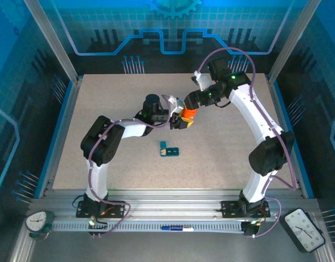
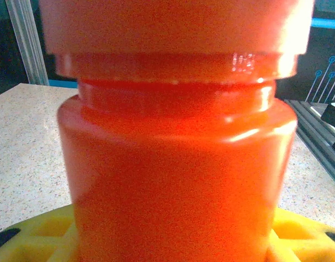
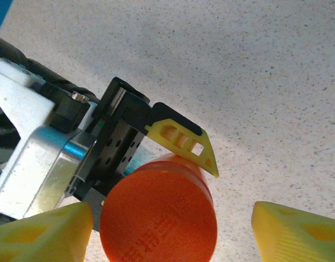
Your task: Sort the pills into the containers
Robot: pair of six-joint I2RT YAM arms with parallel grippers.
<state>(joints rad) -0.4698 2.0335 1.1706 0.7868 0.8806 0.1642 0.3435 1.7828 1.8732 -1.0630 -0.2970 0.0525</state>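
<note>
The step looks like opening the bottle (image 1: 188,114): centre the right gripper (image 3: 170,232) on the cap (image 3: 158,215), close evenly, then twist while the left gripper (image 1: 179,118) pinches the bottle's body firmly. The right jaws stand spread either side of the cap. The left arm reaches in from the bottle's left and the right arm arches in from its right. The containers (image 1: 169,149) lie near the bottle, toward the bases

The bottle (image 2: 178,164) is glossy, translucent orange plastic with bright highlights at its neck. Its cap (image 3: 158,218) looks matt, with faint raised lettering. The yellow fingers (image 3: 298,234) are matt plastic, finely ribbed on the inner face. The counter (image 1: 222,131) is matt, speckled and stone-like. The containers (image 1: 169,149) look like dark-teal plastic. The near rails (image 1: 173,210) are brushed metal.
</note>
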